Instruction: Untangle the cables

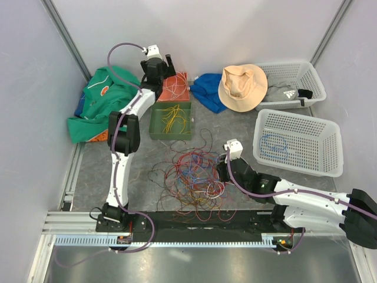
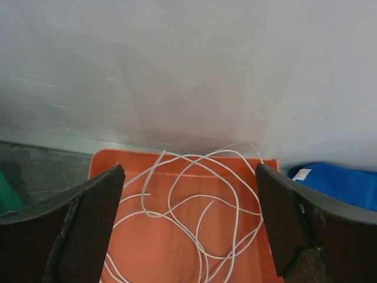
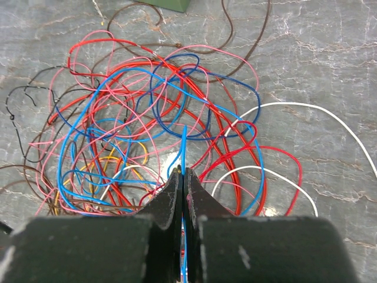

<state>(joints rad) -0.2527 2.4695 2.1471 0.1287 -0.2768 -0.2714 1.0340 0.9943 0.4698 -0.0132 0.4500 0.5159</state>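
The cables (image 1: 191,175) lie in a loose tangle of red, pink, blue, brown, white and yellow strands on the grey table. My right gripper (image 3: 184,174) sits at the tangle's right edge (image 1: 221,172), shut on a light blue cable (image 3: 184,146) that runs straight out from between its tips. My left gripper (image 2: 188,224) is far back at the wall (image 1: 166,66), wide open over an orange tray (image 2: 171,247). White cables (image 2: 237,200) lie looped in that tray, and nothing is between the fingers.
A green tray (image 1: 154,122) holding yellow cables stands in front of the orange tray (image 1: 177,88). Two white baskets (image 1: 318,127) are at the right, the nearer one with blue cables inside. A tan hat (image 1: 242,87), a blue cloth (image 1: 207,89) and a green garment (image 1: 101,100) lie along the back.
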